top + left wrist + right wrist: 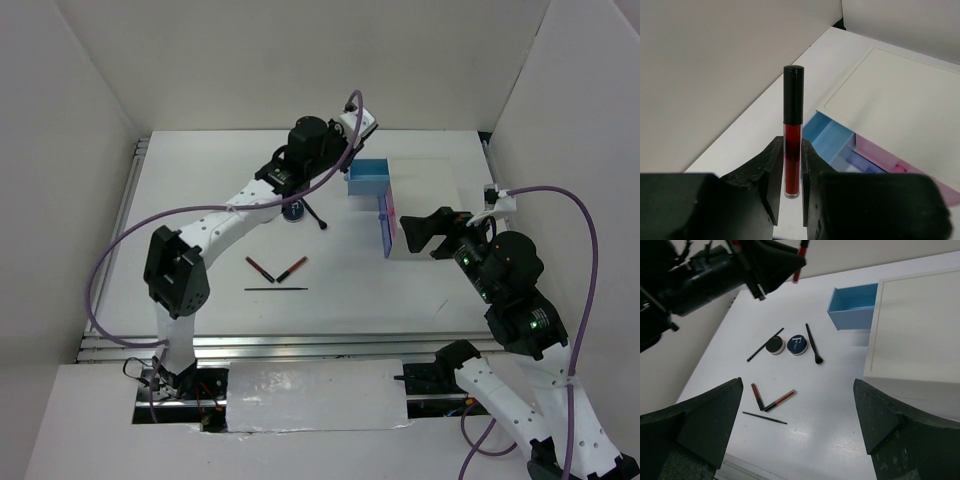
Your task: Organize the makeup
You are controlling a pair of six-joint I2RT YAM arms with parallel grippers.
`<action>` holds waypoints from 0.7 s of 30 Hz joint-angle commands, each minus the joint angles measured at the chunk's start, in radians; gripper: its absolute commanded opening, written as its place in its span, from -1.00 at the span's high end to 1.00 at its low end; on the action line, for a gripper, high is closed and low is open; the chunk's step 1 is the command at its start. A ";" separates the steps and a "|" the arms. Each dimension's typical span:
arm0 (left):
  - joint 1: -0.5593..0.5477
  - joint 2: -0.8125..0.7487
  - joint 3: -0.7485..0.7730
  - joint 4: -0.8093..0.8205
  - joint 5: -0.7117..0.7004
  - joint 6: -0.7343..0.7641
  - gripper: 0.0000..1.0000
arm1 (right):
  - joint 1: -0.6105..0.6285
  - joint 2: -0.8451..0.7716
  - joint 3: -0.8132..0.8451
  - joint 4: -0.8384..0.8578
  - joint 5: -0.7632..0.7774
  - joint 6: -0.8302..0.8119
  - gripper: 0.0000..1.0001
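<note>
My left gripper (792, 150) is shut on a red-and-black stick (792, 110) and holds it upright in the air just left of the open blue drawer (827, 135). In the top view this gripper (338, 158) hovers beside that drawer (370, 178). On the table lie two more red-and-black sticks (757, 396) (780, 398), a thin black pencil (765, 418), a black compact (774, 345), a blue-topped compact (797, 345), a brush (813, 343) and another thin pencil (760, 350). My right gripper (797, 382) is wide open and empty, above the table near the white box.
The white box (440, 200) stands at the right, its blue drawer pulled out to the left and a pink drawer front (391, 215) showing. White walls enclose the table on the left, back and right.
</note>
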 commanded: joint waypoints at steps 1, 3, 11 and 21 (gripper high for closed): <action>0.006 0.100 0.078 0.134 0.082 0.081 1.00 | 0.007 -0.004 -0.016 0.070 -0.015 -0.009 -1.00; 0.005 0.155 0.133 0.140 0.104 0.075 1.00 | 0.007 0.005 -0.017 0.072 -0.020 -0.009 -0.99; 0.003 0.246 0.161 0.244 0.095 0.118 0.88 | 0.007 0.005 -0.028 0.085 -0.047 -0.008 -0.99; 0.003 0.333 0.166 0.278 0.034 0.124 0.74 | 0.008 0.012 -0.045 0.098 -0.044 -0.011 -0.99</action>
